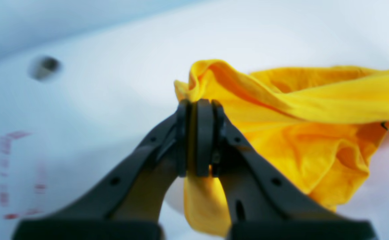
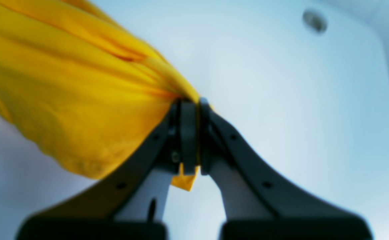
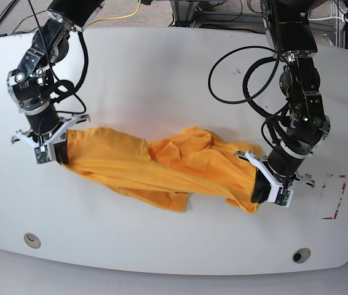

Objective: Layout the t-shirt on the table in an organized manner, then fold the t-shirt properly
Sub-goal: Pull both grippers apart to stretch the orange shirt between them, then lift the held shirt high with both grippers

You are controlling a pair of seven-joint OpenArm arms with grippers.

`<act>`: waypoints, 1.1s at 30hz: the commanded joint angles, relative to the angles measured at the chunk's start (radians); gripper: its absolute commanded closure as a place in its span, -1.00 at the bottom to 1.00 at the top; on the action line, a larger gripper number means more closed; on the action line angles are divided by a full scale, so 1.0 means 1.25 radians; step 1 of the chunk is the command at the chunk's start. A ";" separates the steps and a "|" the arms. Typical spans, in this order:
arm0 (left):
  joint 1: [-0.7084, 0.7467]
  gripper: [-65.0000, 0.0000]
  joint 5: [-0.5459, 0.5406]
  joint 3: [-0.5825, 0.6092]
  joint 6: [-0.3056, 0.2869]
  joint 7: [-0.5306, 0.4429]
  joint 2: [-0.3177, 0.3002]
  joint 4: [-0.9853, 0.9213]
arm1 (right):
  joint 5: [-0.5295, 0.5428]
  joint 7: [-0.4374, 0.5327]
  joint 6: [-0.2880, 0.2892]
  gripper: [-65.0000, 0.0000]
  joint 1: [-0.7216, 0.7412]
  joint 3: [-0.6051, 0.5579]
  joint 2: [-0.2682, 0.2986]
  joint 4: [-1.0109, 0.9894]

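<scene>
Left wrist view: my left gripper is pinched tight on an edge of the t-shirt, which trails off to its right.

Right wrist view: my right gripper is clamped on another edge.

Base view: the shirt sags, twisted, between my grippers above the table. Pulling apart could slip a thin pinch.

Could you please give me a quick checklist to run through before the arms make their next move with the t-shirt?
1. Left hand shut on the t-shirt: ok.
2. Right hand shut on the t-shirt: ok.
3. Shirt stretched between both hands: ok.
4. Shirt flat and untwisted: not ok, bunched and twisted mid-span.
5. Which corners are held: cannot tell.
6. Shirt within the table edges: ok.
</scene>
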 commanded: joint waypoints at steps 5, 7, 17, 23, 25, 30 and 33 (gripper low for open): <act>-0.113 1.00 -0.001 -0.001 0.005 0.055 -0.002 0.095 | 0.000 -0.031 -0.008 1.00 0.144 0.003 0.056 0.017; -0.154 1.00 -0.001 -0.001 0.005 0.075 -0.002 0.101 | 0.001 -0.053 -0.008 1.00 0.198 0.003 0.067 0.014; -0.343 1.00 0.005 -0.018 0.006 0.140 -0.002 0.103 | 0.001 -0.143 -0.008 1.00 0.438 -0.059 0.143 0.008; -0.431 1.00 0.006 -0.018 0.005 0.142 -0.003 0.103 | -0.001 -0.179 -0.008 1.00 0.547 -0.081 0.158 0.007; -0.461 1.00 0.018 -0.018 0.005 0.142 -0.011 0.103 | -0.002 -0.186 -0.008 1.00 0.581 -0.094 0.159 0.006; -0.538 1.00 0.027 -0.018 0.005 0.142 -0.024 0.103 | -0.005 -0.188 -0.008 1.00 0.635 -0.134 0.175 -0.005; -0.587 1.00 0.032 -0.018 0.005 0.142 -0.025 0.104 | -0.005 -0.188 -0.008 1.00 0.663 -0.150 0.191 -0.013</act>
